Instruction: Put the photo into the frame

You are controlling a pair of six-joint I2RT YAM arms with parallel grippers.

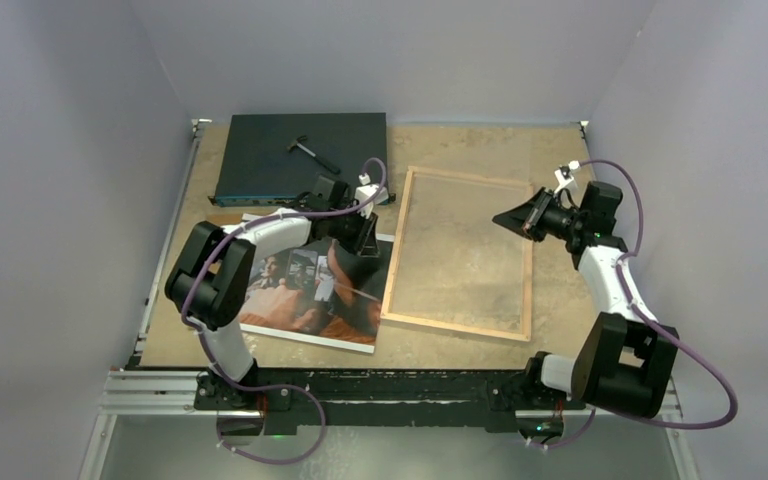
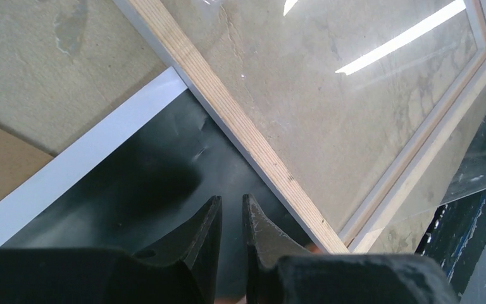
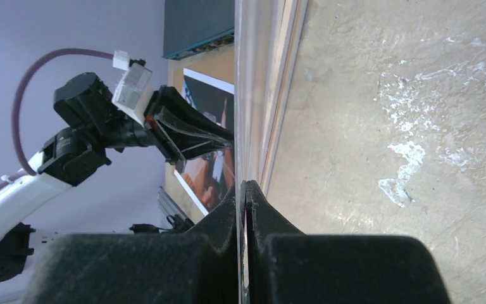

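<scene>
I count one photo (image 1: 305,295), one frame (image 1: 457,327), one dark box (image 1: 260,165) far left, one small tool (image 1: 310,150), one brown board (image 2: 0,171), one clear sheet (image 3: 237,95), two pincers, my left pincer (image 2: 231,212) and right pincer (image 3: 247,190)

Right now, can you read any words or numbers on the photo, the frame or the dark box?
None can be read.
The photo: only pictures, no letters that I can make out.
The frame and its clear pane: plain.
The dark box: no label shows; its front edge is too small to tell.
</scene>
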